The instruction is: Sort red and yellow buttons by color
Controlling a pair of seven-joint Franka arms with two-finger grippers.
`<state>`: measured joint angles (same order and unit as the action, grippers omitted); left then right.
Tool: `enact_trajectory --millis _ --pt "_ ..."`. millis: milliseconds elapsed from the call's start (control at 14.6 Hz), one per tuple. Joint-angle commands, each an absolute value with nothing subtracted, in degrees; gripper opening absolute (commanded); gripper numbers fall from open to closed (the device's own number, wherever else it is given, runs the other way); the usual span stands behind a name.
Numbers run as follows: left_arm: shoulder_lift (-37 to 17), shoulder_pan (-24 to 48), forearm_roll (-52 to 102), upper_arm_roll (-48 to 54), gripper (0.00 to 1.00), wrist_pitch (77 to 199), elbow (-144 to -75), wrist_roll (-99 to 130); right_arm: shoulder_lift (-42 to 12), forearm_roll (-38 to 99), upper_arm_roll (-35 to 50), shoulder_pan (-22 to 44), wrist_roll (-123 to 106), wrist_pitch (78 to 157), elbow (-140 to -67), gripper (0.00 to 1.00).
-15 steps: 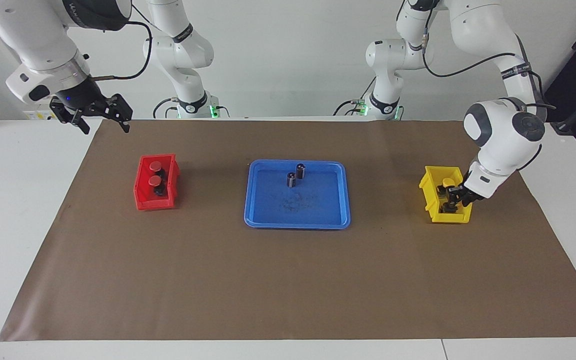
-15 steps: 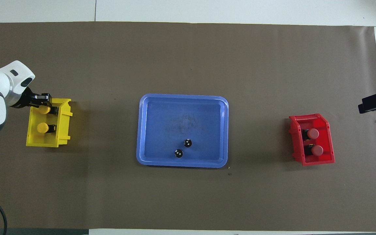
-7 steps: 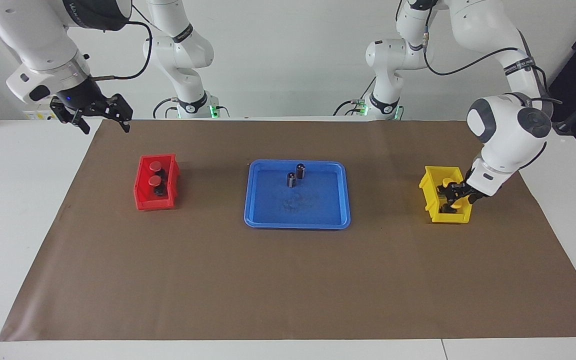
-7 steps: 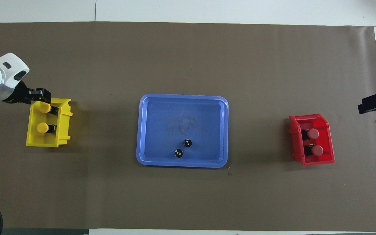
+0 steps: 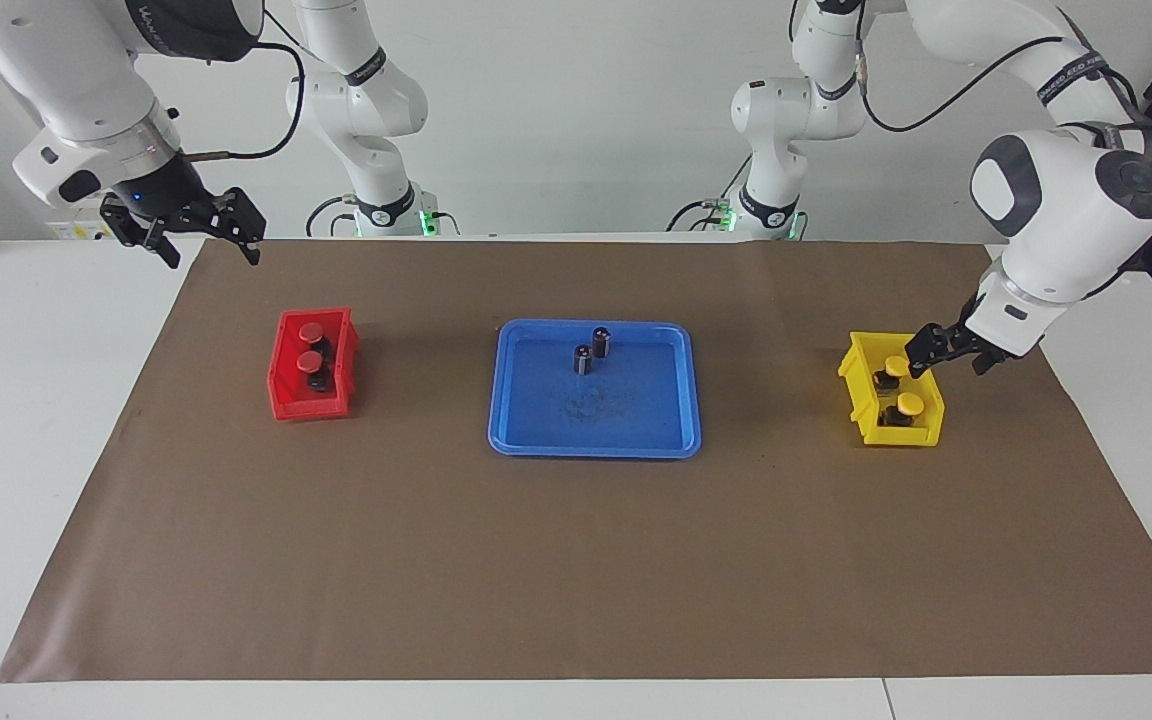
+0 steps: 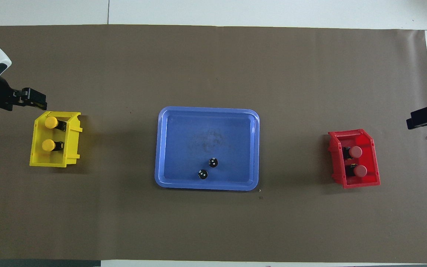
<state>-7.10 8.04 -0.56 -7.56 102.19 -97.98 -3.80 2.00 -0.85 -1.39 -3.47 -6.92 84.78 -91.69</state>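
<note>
Two yellow buttons (image 5: pixel 896 366) (image 5: pixel 910 403) sit in the yellow bin (image 5: pixel 861 385) at the left arm's end of the table; they also show in the overhead view (image 6: pixel 51 122) (image 6: pixel 48 145). Two red buttons (image 5: pixel 311 331) (image 5: pixel 311 361) sit in the red bin (image 5: pixel 281 385) at the right arm's end, also shown from overhead (image 6: pixel 355 151) (image 6: pixel 360 170). My left gripper (image 5: pixel 951 360) is open and empty, raised over the yellow bin's outer edge. My right gripper (image 5: pixel 211 250) is open and empty, waiting over the mat's end.
A blue tray (image 5: pixel 536 445) lies mid-table between the bins, with two dark upright cylinders (image 5: pixel 601 342) (image 5: pixel 583 359) in its part nearer the robots. A brown mat (image 5: pixel 576 580) covers the table.
My left gripper has let go of a yellow button in the yellow bin and risen up and away from it. The right arm has not moved.
</note>
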Motion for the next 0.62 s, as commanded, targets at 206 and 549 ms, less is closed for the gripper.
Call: enact_trajectory --millis 206,549 --pt "-5.8 8.79 0.08 -7.47 1.0 94.85 -92.82 -4.13 2.11 -1.14 -1.41 -3.43 -6.15 83.58 -91.32 1.0" --pt "-4.13 9.05 1.59 -7.56 1.0 93.0 -91.33 -3.95 2.11 -1.14 -1.41 -3.43 -6.15 83.67 -91.41 1.0"
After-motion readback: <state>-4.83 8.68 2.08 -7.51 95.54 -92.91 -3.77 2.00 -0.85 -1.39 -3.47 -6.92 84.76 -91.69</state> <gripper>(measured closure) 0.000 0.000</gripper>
